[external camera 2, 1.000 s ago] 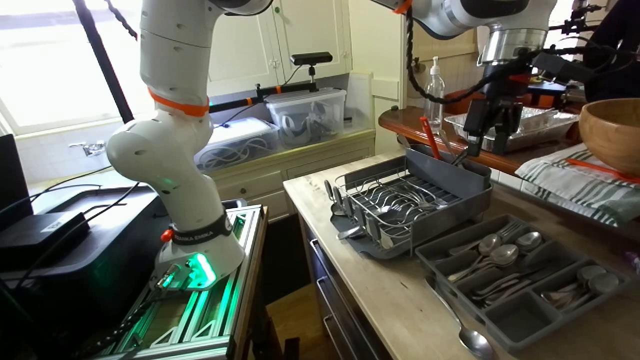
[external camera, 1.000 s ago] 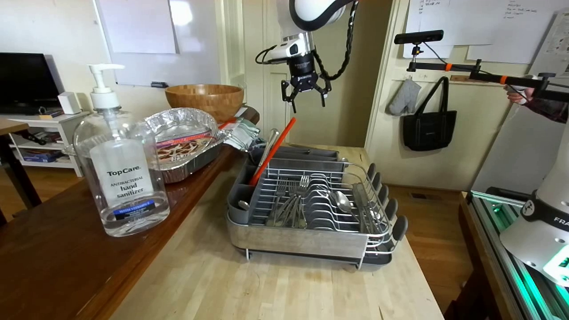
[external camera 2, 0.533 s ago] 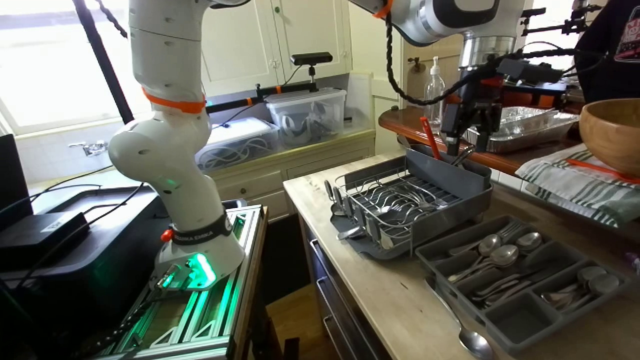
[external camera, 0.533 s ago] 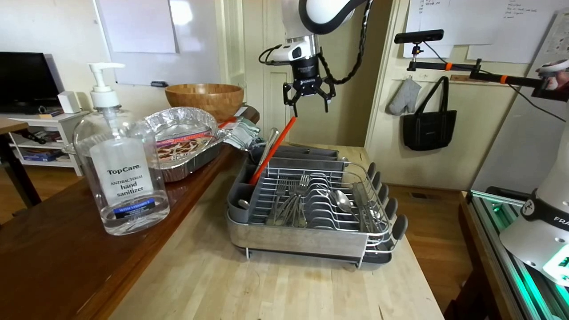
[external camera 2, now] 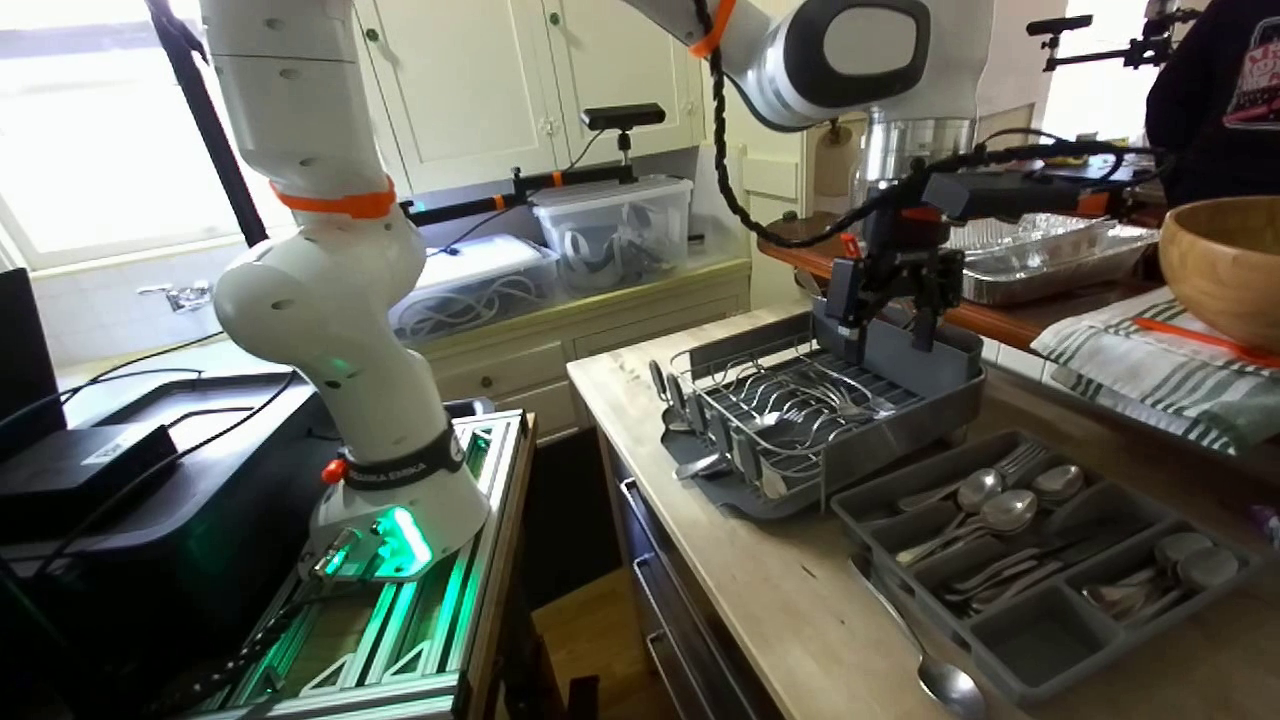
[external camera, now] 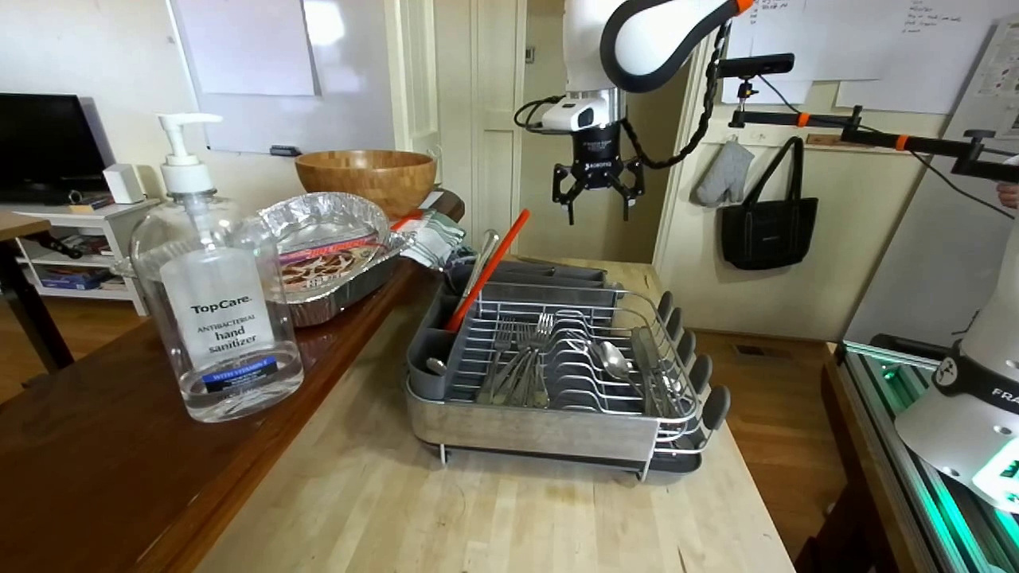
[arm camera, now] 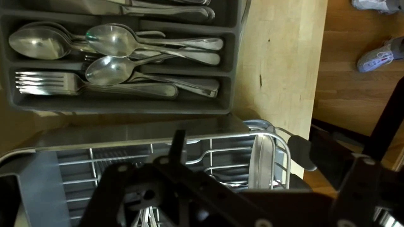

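The claw [external camera: 599, 216] hangs in the air pointing down, its 2 fingers spread wide with only air between them, so it has hold of nothing. Beneath it, in the wrist view, is the wire dish rack [external camera: 533, 434]. A bunch of forks [external camera: 525, 374] lies on the rack's wires, while a spoon [external camera: 613, 360] and a table knife [external camera: 649, 366] sit nearer the end with the grey paddle-tipped prongs [external camera: 716, 407]. At the opposite end is a grey utensil caddy [external camera: 428, 387], where a red utensil [external camera: 487, 270] stands tilted.

Just beside the rack is a grey cutlery tray [external camera 2: 1045, 635]. In the wrist view its compartments hold dinner forks [arm camera: 50, 83], tablespoons [arm camera: 110, 41] and dinner knives [arm camera: 164, 11], and 1 spoon's bowl lies across the divider next to the forks. A long-handled serving spoon [external camera 2: 950, 686] rests on the wooden surface [external camera: 478, 517] along the tray's side.

Further out, a higher dark-wood surface [external camera: 87, 477] carries a TopCare hand sanitizer bottle [external camera: 227, 318], a foil pan [external camera: 350, 301], a wooden bowl [external camera: 370, 187] and a striped dish towel [external camera 2: 1170, 375]. In an exterior view, the Franka arm's base [external camera 2: 400, 530] sits on metal rails [external camera 2: 420, 640] lit green, and a person in a dark top [external camera 2: 1200, 100] shows at the edge.
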You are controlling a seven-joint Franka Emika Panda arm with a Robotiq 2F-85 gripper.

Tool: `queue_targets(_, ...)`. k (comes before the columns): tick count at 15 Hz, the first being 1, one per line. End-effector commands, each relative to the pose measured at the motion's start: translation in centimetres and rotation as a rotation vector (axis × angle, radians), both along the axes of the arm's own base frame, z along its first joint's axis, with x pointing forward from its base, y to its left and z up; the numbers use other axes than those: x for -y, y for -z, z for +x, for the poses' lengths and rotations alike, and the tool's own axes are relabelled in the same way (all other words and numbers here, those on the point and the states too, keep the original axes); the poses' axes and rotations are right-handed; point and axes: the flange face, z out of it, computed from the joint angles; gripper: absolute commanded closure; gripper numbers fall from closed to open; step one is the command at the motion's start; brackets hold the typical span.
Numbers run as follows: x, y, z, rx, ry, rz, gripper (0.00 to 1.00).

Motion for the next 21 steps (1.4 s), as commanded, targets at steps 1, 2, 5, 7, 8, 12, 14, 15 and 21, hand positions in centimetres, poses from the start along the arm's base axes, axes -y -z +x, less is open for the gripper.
queue_targets(1,-2.8,2.4,-0.7,0.007,-0.155,0.002,0.00)
queue_targets(2,-3.4,3.0,-0.7,0.009,-0.196,0.000,0.00)
queue_targets(5,-3.8,3.4,-0.9,0.018,-0.253,-0.009,0.00)
queue_targets(7,-4.0,3.1,-0.5,0.007,-0.218,0.004,0.00)
queue_targets(8,-3.7,3.0,-0.4,0.009,-0.224,-0.001,0.00)
queue_targets(12,-4.0,3.4,-0.5,0.006,-0.234,-0.019,0.00)
queue_targets(14,-5.5,4.1,-1.0,0.018,-0.200,-0.022,0.00)
queue_targets(15,-6.1,4.2,-1.3,0.036,-0.172,-0.026,0.00)
queue_targets(21,-7.1,5.6,-3.3,0.156,-0.049,0.027,0.00)
